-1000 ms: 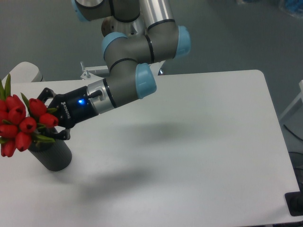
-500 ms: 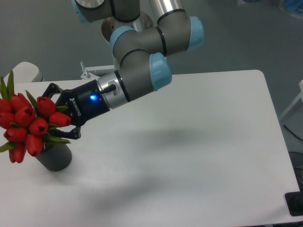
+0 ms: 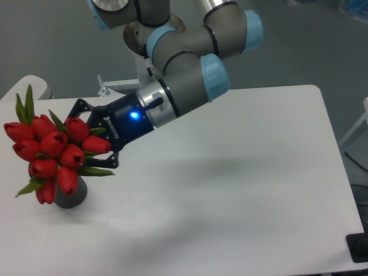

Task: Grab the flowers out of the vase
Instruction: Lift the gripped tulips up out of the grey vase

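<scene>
Since a second ago I've raised the flowers [image 3: 54, 150] up and rightward; my gripper [image 3: 92, 138] grips them from the right, at left of frame. Only the vase [image 3: 70, 194] bottom shows beneath, but the stems are already clear of the vase.

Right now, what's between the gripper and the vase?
In the camera view, only the flowers: the gripper is at the bunch, which hides the vase top.
</scene>
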{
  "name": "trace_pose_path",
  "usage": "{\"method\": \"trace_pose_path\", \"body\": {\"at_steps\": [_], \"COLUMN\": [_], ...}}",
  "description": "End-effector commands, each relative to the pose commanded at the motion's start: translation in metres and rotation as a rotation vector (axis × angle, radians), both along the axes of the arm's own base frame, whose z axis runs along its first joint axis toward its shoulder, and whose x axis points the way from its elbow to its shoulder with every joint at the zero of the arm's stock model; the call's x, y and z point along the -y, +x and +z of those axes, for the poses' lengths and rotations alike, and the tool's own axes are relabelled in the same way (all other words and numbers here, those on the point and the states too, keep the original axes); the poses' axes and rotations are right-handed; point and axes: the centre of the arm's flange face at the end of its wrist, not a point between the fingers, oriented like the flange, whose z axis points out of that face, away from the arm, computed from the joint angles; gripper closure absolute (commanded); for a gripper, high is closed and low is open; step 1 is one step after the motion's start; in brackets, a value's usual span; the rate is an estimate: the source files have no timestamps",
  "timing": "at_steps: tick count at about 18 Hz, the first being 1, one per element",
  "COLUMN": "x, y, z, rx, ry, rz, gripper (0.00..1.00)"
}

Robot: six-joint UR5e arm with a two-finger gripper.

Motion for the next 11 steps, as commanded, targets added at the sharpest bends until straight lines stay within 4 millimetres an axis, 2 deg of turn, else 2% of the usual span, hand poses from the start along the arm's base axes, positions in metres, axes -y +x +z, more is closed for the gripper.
{"method": "trace_pose_path", "body": {"at_steps": [2,3,6,8,11], "x": [-0.006,-0.005,0.002,0.015,0.024], "y": [-0.015,-0.029,-0.063,-0.084,-0.098], "z": [-0.008,-0.011,-0.013,-0.013,-0.019], "rx": [-0.007,-0.011,-0.057,-0.096,-0.239], "ry": [-0.006,-0.009,-0.027,-0.054,-0.124], "rz": [0.009,0.026,0.077,0.123,0.161], "gripper": [0.81,0.81,0.81,0.81,0.81]}}
